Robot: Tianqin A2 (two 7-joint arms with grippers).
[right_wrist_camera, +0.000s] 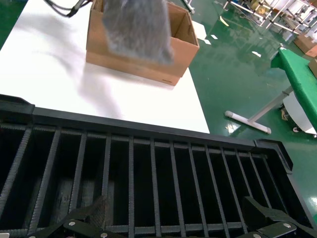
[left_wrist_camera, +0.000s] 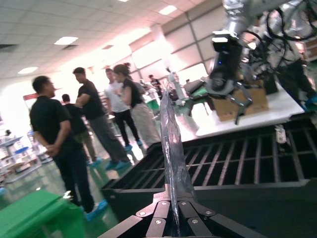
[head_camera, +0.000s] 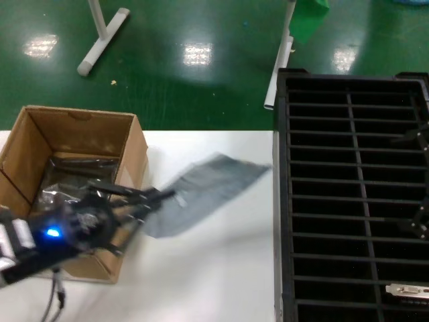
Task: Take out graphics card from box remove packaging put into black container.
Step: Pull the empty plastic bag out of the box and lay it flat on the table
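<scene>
The left hand, blurred and low in the head view with a blue light on its wrist, sits at the near corner of the cardboard box and pinches one end of the smoky-grey plastic bag; in the left wrist view its fingers are pressed together on the bag's edge, which stands up thin and crinkled between them. The bag stretches away from the box toward the black container, over the white surface, and motion blur keeps its outline soft, so whether it touches the surface cannot be told. Whether anything is inside the bag cannot be made out. Inside the box more shiny wrapped material shows, partly hidden by the left arm; what it holds is unclear. The black container stands well apart from the box on the far side of the surface, cut off at the picture's edge, its long narrow slots mostly dark. In a slot at its near corner, far from the box, a small silver bracket shows on the graphics card, whose dark board is lost against the ribs. The right hand hovers above the container, fingers spread wide and holding nothing; only their tips show.
</scene>
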